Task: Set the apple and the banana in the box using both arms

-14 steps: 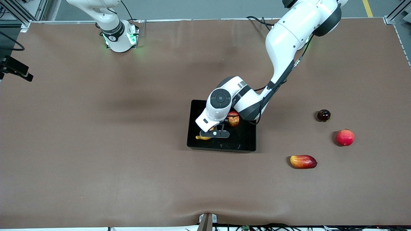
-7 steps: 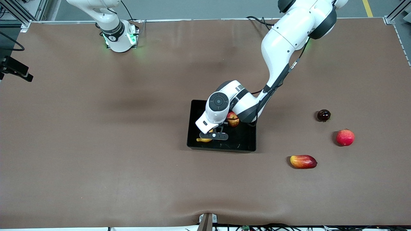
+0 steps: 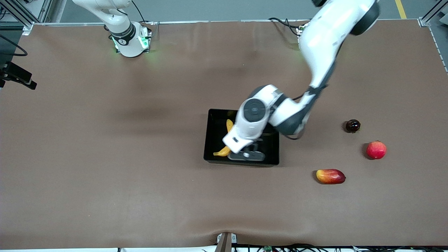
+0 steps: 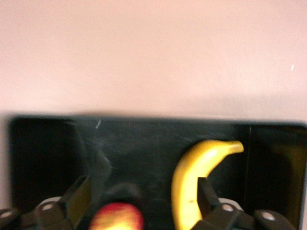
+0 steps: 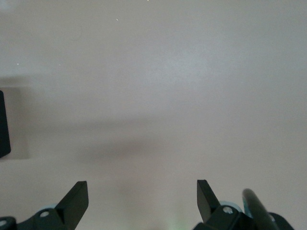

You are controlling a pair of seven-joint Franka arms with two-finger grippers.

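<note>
The black box [image 3: 214, 125] sits mid-table. The yellow banana [image 3: 226, 137] lies in it toward the right arm's end. My left gripper [image 3: 247, 153] hovers open and empty over the box's edge nearest the front camera. The left arm hides the apple in the front view. In the left wrist view the apple [image 4: 117, 220] and the banana [image 4: 195, 184] lie on the box floor [image 4: 139, 139] under the open left gripper [image 4: 141, 194]. The right gripper [image 5: 141, 184] is open and empty over bare table. It is at the left edge of the front view.
Toward the left arm's end lie a dark round fruit [image 3: 352, 125], a pinkish-red round fruit [image 3: 376, 149] and a red-yellow mango-like fruit [image 3: 330, 176]. A corner of the box [image 5: 3, 124] shows in the right wrist view.
The left arm has lifted and swung toward its own end of the table. The banana now shows more fully and the arm covers the apple. The fruits on the table have not moved.
</note>
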